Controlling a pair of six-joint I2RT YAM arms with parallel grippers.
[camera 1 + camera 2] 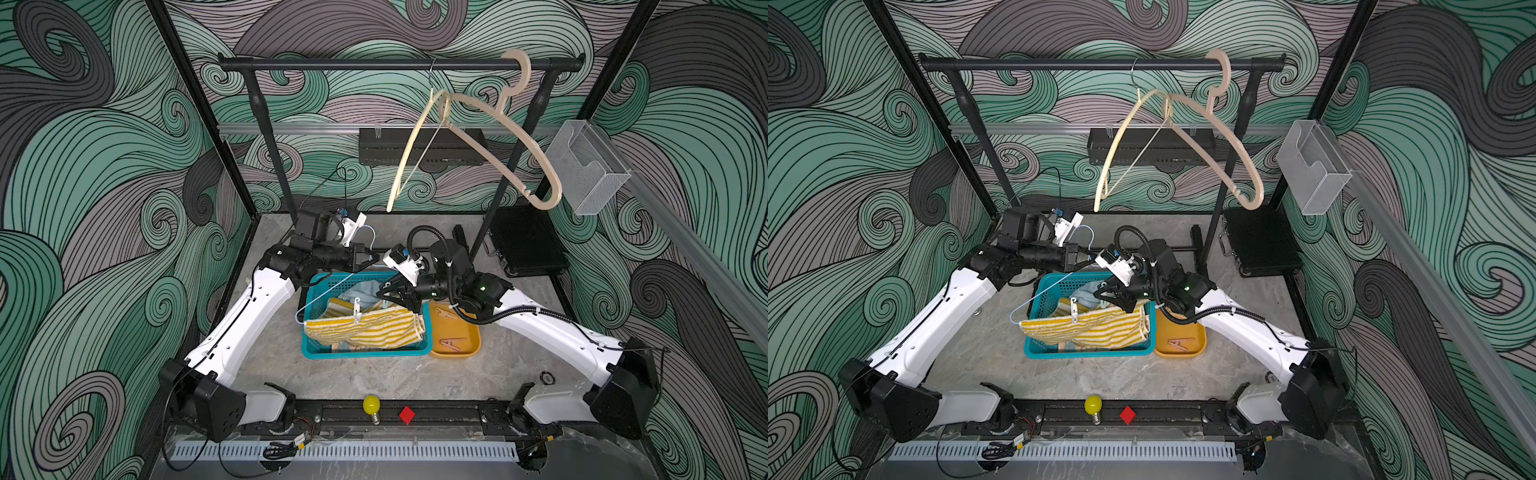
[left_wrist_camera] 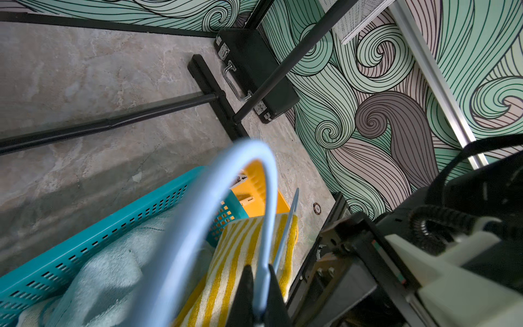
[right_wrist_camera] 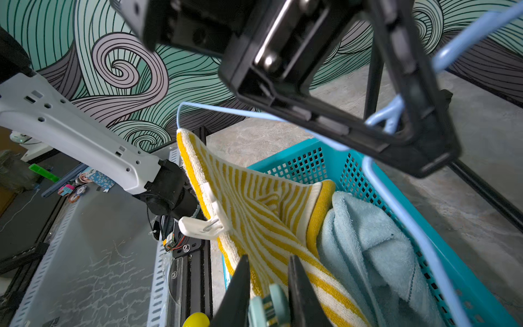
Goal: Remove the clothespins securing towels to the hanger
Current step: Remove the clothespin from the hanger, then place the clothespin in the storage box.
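1. Grey marble surface (image 1: pixel 353 374), with a teal basket (image 1: pixel 365 354) in the middle.
2. My left hand (image 2: pixel 259 266) is clamped on the blue hanger (image 2: pixel 198 201) above it.
3. My right hand (image 3: pixel 268 257) pinches a mint peg (image 3: pixel 268 307) at the striped towel's (image 3: pixel 254 203) right end. A white peg (image 3: pixel 209 223) sits further left.

A teal basket (image 1: pixel 365 352) sits right beneath the right pincer (image 1: pixel 382 292), with an orange tray (image 1: pixel 457 354) touching it on the pincer's right. Well to the near side of the pincer lie a yellow bulb (image 1: pixel 371 404) and a red block (image 1: pixel 407 414); a black case (image 1: pixel 528 245) stands beyond it.
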